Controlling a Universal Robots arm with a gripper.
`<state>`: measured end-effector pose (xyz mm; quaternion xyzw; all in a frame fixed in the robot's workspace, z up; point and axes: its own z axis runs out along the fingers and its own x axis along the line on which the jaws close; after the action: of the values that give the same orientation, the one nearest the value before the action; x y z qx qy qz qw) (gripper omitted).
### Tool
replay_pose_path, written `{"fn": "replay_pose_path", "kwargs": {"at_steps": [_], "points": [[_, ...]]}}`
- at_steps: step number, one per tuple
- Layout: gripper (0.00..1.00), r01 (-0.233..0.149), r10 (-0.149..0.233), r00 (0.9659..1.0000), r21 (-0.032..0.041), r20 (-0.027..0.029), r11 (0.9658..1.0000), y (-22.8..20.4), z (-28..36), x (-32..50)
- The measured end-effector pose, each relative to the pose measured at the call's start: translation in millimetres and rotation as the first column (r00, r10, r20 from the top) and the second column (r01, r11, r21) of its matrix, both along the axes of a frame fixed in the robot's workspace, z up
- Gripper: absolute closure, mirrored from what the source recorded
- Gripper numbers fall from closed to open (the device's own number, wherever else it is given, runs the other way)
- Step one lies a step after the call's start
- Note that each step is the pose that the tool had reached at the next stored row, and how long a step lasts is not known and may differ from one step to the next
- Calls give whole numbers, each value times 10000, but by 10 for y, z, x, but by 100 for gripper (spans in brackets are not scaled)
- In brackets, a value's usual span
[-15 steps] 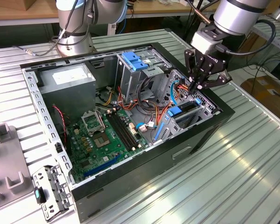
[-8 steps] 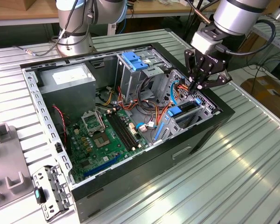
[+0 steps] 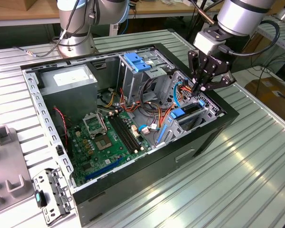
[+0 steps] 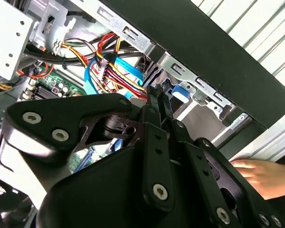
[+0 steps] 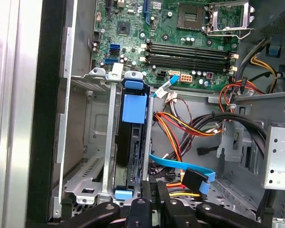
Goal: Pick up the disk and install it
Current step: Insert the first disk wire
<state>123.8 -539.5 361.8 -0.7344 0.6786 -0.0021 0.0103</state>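
The disk (image 5: 128,152) stands on edge in a slot of the grey drive cage (image 5: 92,118) at the end of the open computer case, its blue plastic rail (image 5: 133,108) facing up. In the exterior view the disk's blue rail (image 3: 177,114) shows in the cage near the case's right end. My gripper (image 3: 198,88) hangs just above and behind that cage, close to the bundle of coloured cables (image 4: 116,71). Its black fingers (image 4: 154,95) are pressed together with nothing between them. In the first wrist view the gripper (image 5: 154,199) sits beside the disk's end, apart from it.
The motherboard (image 3: 104,142) lies on the case floor. A grey power supply box (image 3: 69,80) sits at the far corner, and a second cage with a blue handle (image 3: 135,61) stands in the middle. A person's hand (image 4: 261,176) rests outside the case wall. A blue data cable (image 5: 180,168) runs below the cage.
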Motion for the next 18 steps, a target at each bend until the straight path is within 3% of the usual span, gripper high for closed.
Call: {"fn": "replay_pose_path", "kwargs": {"at_steps": [2, 5, 9, 13, 18], "points": [[84, 170, -170, 9999, 2, -1, 9999, -8, -5, 0], [84, 191, -191, 9998, 2, -1, 9998, -73, -14, -15], [84, 235, -235, 9997, 1, -2, 9997, -88, -36, -63], [84, 526, -526, 9986, 0, -2, 9986, -91, -76, -74], [84, 525, -525, 9986, 2, -1, 9986, -162, -94, -119]]}}
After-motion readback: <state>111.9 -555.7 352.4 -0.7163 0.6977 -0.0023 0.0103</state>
